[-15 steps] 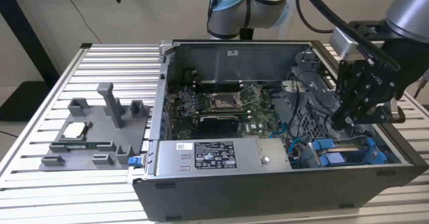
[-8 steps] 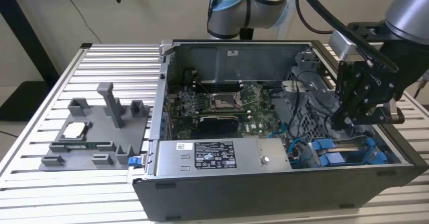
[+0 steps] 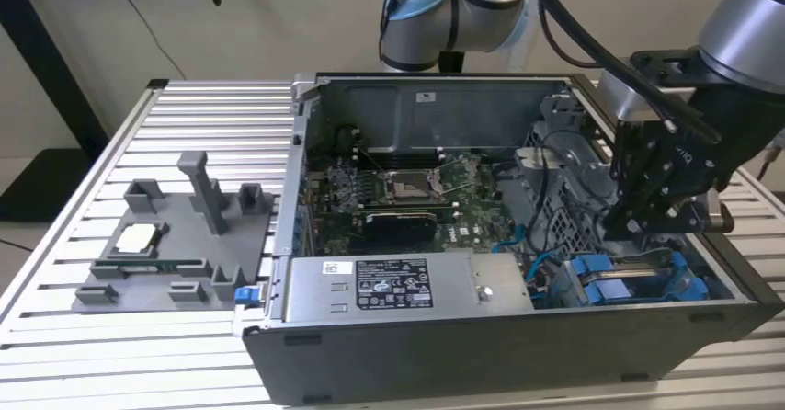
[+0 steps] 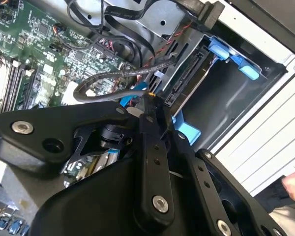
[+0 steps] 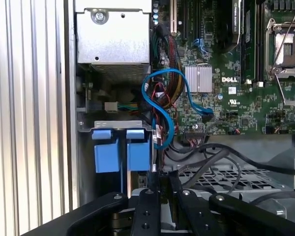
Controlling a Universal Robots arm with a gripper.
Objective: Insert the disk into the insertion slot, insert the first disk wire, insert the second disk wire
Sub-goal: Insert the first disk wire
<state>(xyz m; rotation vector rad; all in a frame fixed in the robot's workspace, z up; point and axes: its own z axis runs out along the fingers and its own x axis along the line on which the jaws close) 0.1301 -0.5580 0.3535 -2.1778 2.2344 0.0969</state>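
Observation:
The disk [image 3: 644, 267] lies in the insertion slot [image 3: 693, 290] at the case's corner on the exterior view's right, with its blue carrier tabs [image 3: 601, 277] showing. My gripper [image 3: 638, 243] hangs just above it. In the second wrist view the fingertips [image 4: 150, 98] sit close to the disk's connector edge [image 4: 187, 73], pinched on the end of a black sleeved cable. In the first wrist view a blue wire [image 5: 162, 108] loops from the motherboard back down into the case, beside the carrier tabs [image 5: 120, 150].
The black sleeved cable [image 4: 123, 73] loops round to the fingertips. The grey power-supply box [image 3: 405, 286] and green motherboard [image 3: 405, 189] fill the case beside the slot. A grey fixture [image 3: 172, 244] stands on the slatted table [image 3: 184, 116] at the exterior view's left.

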